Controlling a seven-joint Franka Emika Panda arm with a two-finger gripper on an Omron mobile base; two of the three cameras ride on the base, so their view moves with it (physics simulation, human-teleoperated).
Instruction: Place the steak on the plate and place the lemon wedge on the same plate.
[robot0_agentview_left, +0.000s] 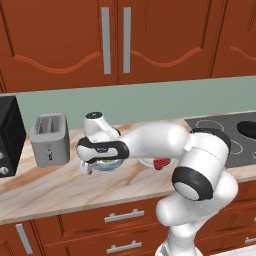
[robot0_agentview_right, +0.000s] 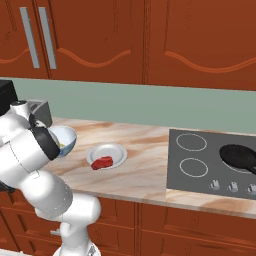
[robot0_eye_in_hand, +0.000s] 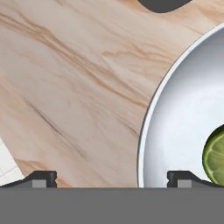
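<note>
The red steak (robot0_agentview_right: 102, 162) lies on the white plate (robot0_agentview_right: 115, 151), toward its front left edge; it also shows past my forearm (robot0_agentview_left: 161, 163). The lemon wedge (robot0_eye_in_hand: 215, 159) lies inside a pale blue bowl (robot0_agentview_right: 65, 137) to the left of the plate. My gripper (robot0_eye_in_hand: 113, 179) hovers open over the bowl's rim, with nothing between its fingers. One fingertip (robot0_eye_in_hand: 43, 178) is above bare counter, the other above the bowl's inside, just beside the wedge. In the left base view the hand (robot0_agentview_left: 100, 150) points down over the bowl (robot0_agentview_left: 107, 165).
A silver toaster (robot0_agentview_left: 50, 139) and a black appliance (robot0_agentview_left: 10, 135) stand at the left of the marble counter (robot0_agentview_right: 145, 175). A cooktop (robot0_agentview_right: 210, 160) with a dark pan (robot0_agentview_right: 240, 157) lies at the right. Wall cabinets hang above.
</note>
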